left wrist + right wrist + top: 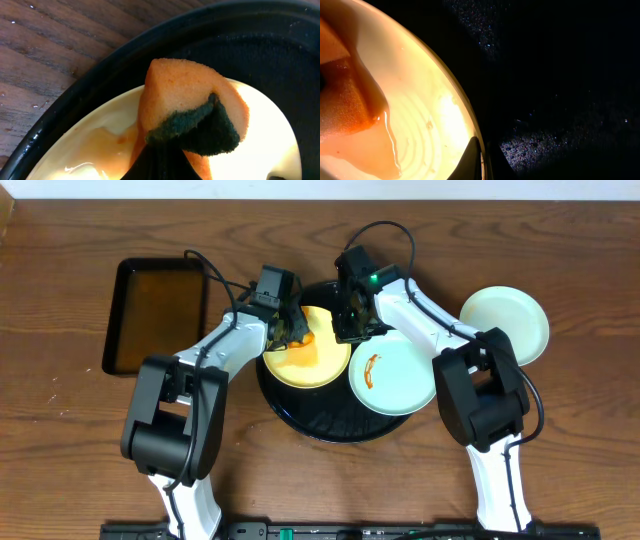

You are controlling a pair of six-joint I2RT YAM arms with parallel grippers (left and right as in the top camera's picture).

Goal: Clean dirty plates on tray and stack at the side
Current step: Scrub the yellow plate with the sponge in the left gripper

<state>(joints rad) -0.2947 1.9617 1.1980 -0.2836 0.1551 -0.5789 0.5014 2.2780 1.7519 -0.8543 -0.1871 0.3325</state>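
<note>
overhead looks straight down; both wrist views sit close, sharing the yellow plate [312, 365].

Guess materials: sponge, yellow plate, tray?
sponge: orange porous foam with a dark green fibrous scouring layer.
yellow plate: glossy, glazed ceramic or melamine, judging by sharp highlights.
tray: glossy black with speckled reflections; plastic or lacquered, unclear.

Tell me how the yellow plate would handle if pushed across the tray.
The yellow plate looks glossy and wet with orange liquid, so probably slippery to grip. On the glossy tray it would likely slide rather than tip.
</note>
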